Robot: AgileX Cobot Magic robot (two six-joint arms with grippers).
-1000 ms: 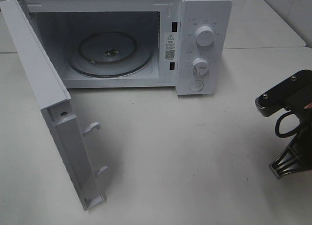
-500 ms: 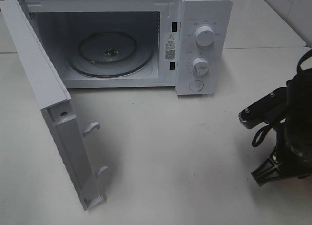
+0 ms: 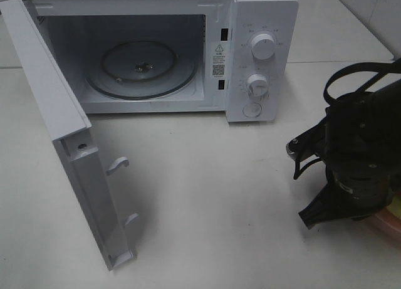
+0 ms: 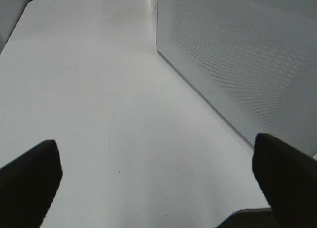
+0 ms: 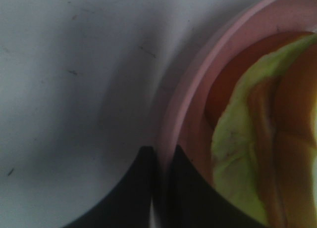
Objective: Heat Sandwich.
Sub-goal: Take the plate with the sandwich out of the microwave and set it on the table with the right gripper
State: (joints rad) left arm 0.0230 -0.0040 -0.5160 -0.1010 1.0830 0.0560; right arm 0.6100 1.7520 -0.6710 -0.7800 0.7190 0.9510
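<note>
My right tool [image 5: 161,161], clamped on the pink plate [image 5: 173,119] rim with the sandwich [image 5: 257,149] just inboard, sits right of the open microwave [image 3: 263,51]; my left tool [image 4: 158,183] gapes empty.

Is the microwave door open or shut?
Open: the door swings wide from the microwave, showing the bare glass turntable inside.

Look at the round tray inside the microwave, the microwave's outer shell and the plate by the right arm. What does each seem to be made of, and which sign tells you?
Round tray: probably clear glass; the floor shows through it and its rim glints.
Microwave shell: smooth white, painted metal or plastic; the look leaves that open.
Plate: matte pink with a thick rounded rim, likely plastic, possibly glazed ceramic.
</note>
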